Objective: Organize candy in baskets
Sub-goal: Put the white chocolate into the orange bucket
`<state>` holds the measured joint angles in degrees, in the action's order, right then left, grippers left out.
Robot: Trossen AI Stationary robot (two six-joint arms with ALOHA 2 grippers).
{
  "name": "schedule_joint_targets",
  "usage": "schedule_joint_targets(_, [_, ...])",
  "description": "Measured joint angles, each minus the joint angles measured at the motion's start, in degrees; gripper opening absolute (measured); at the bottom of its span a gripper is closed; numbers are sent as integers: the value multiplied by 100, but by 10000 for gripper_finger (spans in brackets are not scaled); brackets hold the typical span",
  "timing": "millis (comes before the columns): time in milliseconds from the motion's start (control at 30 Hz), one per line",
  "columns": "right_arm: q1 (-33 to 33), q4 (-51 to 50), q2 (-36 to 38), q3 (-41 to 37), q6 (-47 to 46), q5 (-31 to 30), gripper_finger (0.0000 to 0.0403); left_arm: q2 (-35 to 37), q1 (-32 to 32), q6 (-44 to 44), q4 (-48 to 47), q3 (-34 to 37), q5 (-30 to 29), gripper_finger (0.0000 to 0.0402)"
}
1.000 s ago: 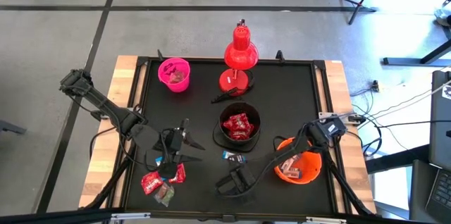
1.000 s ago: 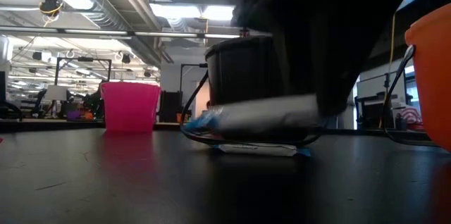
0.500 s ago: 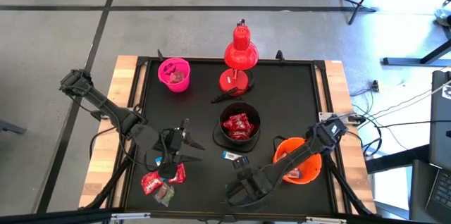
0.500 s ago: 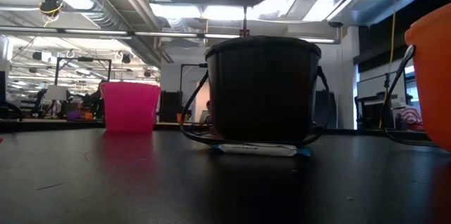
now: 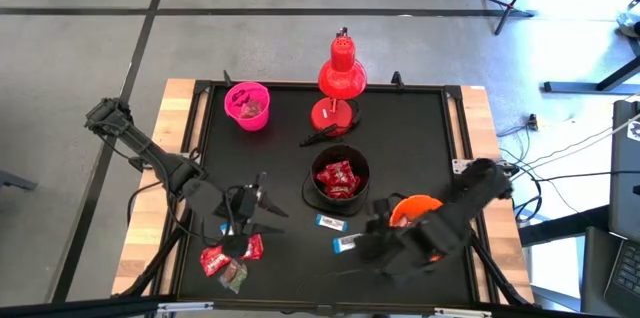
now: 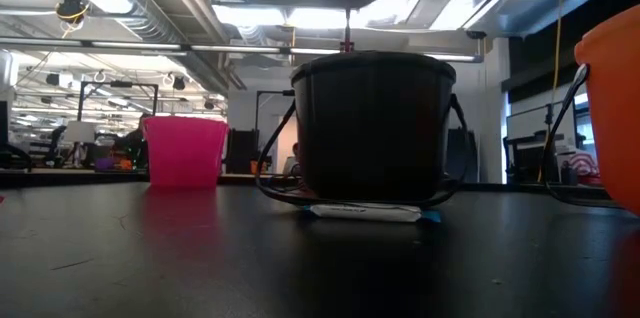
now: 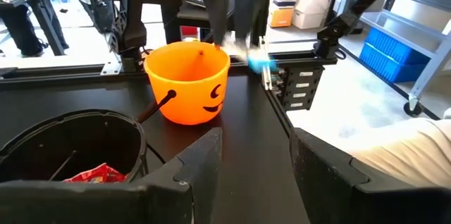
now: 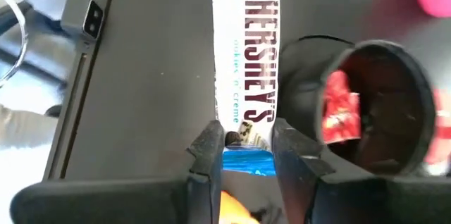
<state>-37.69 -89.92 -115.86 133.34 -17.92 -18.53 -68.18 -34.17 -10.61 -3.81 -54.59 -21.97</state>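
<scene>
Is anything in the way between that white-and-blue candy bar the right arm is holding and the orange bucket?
Nothing visible is. The right gripper has its jaws shut on the candy bar, lifted off the table just beside the orange bucket. The bucket's top is open. The black bucket stands off to the side, not between them.

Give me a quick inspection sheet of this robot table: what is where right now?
Surface: black mat on a wooden table.
Job's things: pink basket; black basket holding red candy; orange basket; one white-and-blue candy lying on the mat; red candy pile.
Clutter: red desk lamp.
Grippers: right gripper shut on a white-and-blue candy bar; left gripper open, empty, above the pile.
Cables: bundle on the floor right of the table.
Surroundings: workshop, shelves, stands.
</scene>
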Motion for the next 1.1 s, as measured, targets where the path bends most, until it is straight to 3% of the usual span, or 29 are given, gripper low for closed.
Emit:
schedule_joint_targets(233, [-584, 99, 914, -757, -782, -915, 94, 0, -44, 2, 4, 0, -5, 158])
schedule_joint_targets(367, [-870, 423, 1664, -2076, -1459, -1557, 94, 0, -44, 35, 50, 0, -11, 158])
schedule_joint_targets(500, [-997, 1310, 2758, -3856, -2040, -1632, 94, 0, -44, 52, 70, 0, -12, 158])
schedule_joint_targets(667, [-996, 2371, 4161, -5702, -2892, -1318, 94, 0, -42, 65, 68, 0, -11, 158])
schedule_joint_targets(800, [-996, 2667, 5006, -6584, -3666, -815, 94, 0, -42, 151, 68, 0, -11, 158])
schedule_joint_targets(1000, [-992, 2675, 5514, -7359, -4755, 362, 94, 0, -42, 171, 62, 0, -9, 158])
schedule_joint_targets(1100, [-992, 2669, 5490, -7545, -4920, 621, 100, 0, -42, 107, 53, 0, -9, 158])
